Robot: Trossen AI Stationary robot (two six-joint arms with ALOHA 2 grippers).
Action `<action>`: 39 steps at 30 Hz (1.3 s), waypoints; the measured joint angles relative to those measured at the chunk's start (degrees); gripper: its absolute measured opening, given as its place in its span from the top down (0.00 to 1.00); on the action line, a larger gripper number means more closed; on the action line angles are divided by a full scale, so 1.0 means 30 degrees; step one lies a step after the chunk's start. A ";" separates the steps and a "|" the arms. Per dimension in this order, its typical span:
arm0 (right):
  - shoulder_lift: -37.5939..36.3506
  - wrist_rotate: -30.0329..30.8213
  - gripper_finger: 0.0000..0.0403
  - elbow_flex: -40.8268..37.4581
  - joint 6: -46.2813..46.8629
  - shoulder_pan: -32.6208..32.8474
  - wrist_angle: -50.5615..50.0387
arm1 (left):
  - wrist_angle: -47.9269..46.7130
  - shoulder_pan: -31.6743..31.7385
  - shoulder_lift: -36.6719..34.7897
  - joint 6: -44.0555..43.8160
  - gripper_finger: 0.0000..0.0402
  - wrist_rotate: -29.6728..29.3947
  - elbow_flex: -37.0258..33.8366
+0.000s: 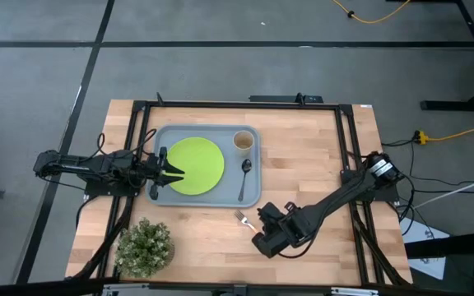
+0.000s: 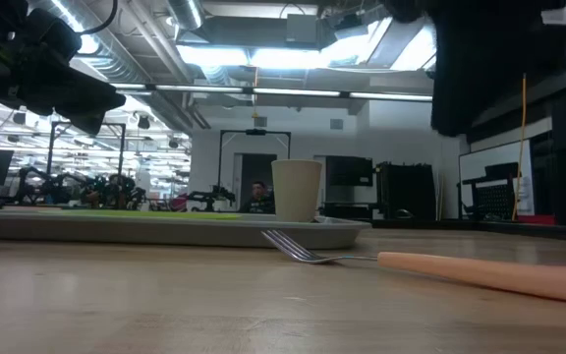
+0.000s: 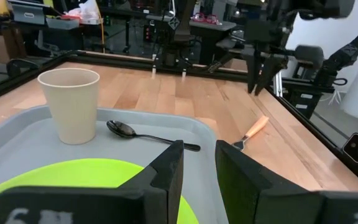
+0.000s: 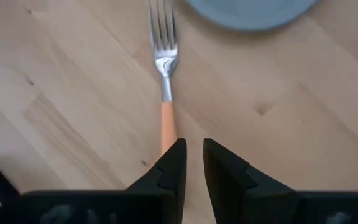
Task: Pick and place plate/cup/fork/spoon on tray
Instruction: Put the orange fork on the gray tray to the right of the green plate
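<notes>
The grey-blue tray (image 1: 253,195) lies at the table's far left. On it are the lime-green plate (image 1: 194,164), the beige cup (image 1: 243,141) standing upright and the dark spoon (image 1: 244,177). The fork (image 1: 243,218) lies flat on the wood by the tray's near right corner (image 4: 247,9), tines (image 4: 160,28) toward the tray. My right gripper (image 4: 191,165) hangs above the fork's orange handle (image 4: 168,127), pointing steeply down, its fingers a narrow gap apart and clear of the fork. My left gripper (image 3: 197,162) waits level over the plate's left side, fingers slightly apart.
A potted plant (image 1: 145,247) stands at the table's near left corner. Black frame rails (image 1: 352,140) run along the table's edges. Bare wood (image 1: 303,164) lies between the tray and the right arm's base.
</notes>
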 joint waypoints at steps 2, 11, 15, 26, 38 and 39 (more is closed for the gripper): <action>0.0475 -0.0366 0.85 0.0000 0.0005 0.0000 0.0117 | 0.0000 0.0000 0.0000 0.0005 0.78 0.0000 -0.0004; 0.1625 -0.1995 0.85 0.0000 0.1020 0.0079 0.0010 | 0.0003 0.0000 0.0000 0.0007 0.79 -0.0007 -0.0004; 0.1625 -0.1433 0.85 0.0000 0.1086 0.0338 0.0415 | 0.0000 0.0000 0.0000 0.0007 0.79 -0.0007 -0.0004; 0.1673 -0.1504 0.70 0.0000 0.0691 0.0346 0.1609 | 0.0007 0.0000 0.0000 0.0006 0.79 -0.0007 -0.0004; 0.3904 -0.1886 0.56 -0.0007 -0.2239 0.0145 0.3403 | 0.0022 -0.0007 0.0000 0.0007 0.79 -0.0015 -0.0004; 0.4074 -0.1906 0.56 -0.0007 -0.2364 0.0111 0.3400 | 0.0022 -0.0007 -0.0007 0.0001 0.79 -0.0015 -0.0004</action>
